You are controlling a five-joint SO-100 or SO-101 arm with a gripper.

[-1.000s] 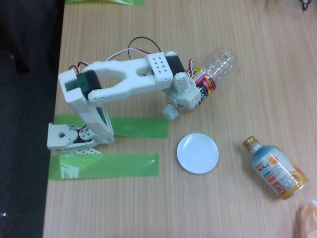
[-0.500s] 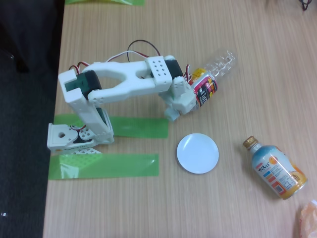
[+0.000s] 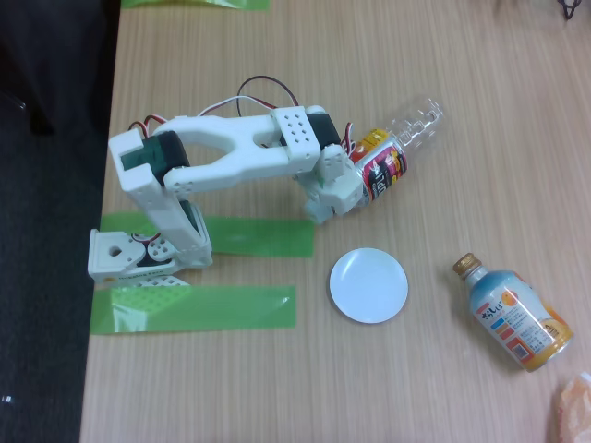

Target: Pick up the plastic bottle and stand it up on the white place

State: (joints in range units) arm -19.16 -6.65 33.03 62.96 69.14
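A white, 3D-printed robot arm (image 3: 231,152) with black servo blocks is seen in the fixed view, reaching from its base at the left edge of a light wooden worktop (image 3: 305,388) toward the upper middle. Its end effector (image 3: 355,185) is clamped around the neck end of a clear ribbed plastic bottle (image 3: 411,125) — the bottle lies on its side, with its transparent bottom end pointing up and to the right in the view and its neck end hidden behind the end effector's white housing. The bottle's label (image 3: 383,166) is red, yellow and orange with a black patch; the writing on it is too small to be read.

A small flat round white disc (image 3: 368,285) lies on the worktop below the clear bottle, apart from it and bare. To the right of the disc, well apart, a shorter blue-and-orange bottle with a gold cap (image 3: 511,312) lies on its side, cap toward the upper left; printing is visible on its label but cannot be made out.

Two strips of green tape (image 3: 212,307) are stuck to the worktop beside the arm's base — one under it, one below it.
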